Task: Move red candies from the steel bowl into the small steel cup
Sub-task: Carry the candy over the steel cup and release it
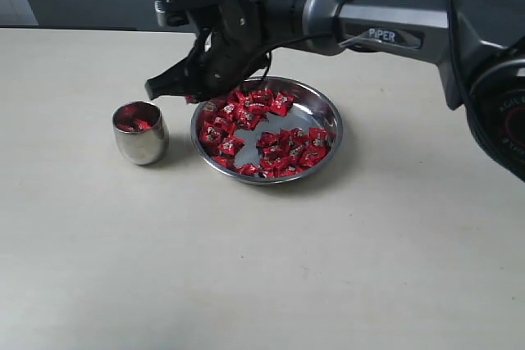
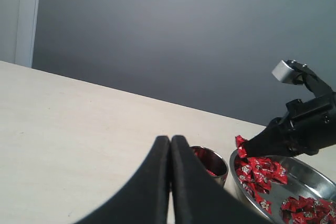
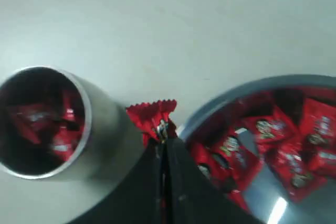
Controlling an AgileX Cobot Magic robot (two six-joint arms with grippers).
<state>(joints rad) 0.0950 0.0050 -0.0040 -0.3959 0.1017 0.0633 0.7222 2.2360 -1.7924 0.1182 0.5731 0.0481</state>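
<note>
The steel bowl sits mid-table with many red candies spread in it. Left of it stands the small steel cup, with a few red candies inside. My right gripper is shut on one red candy and hangs above the gap between the cup and the bowl's rim. In the exterior view its tip is at the bowl's left rim. My left gripper is shut with nothing in it, high over the table, pointing toward the cup.
The beige table stretches around both vessels. The right arm reaches in from the right, above the bowl's far side. A dark grey wall stands behind the table.
</note>
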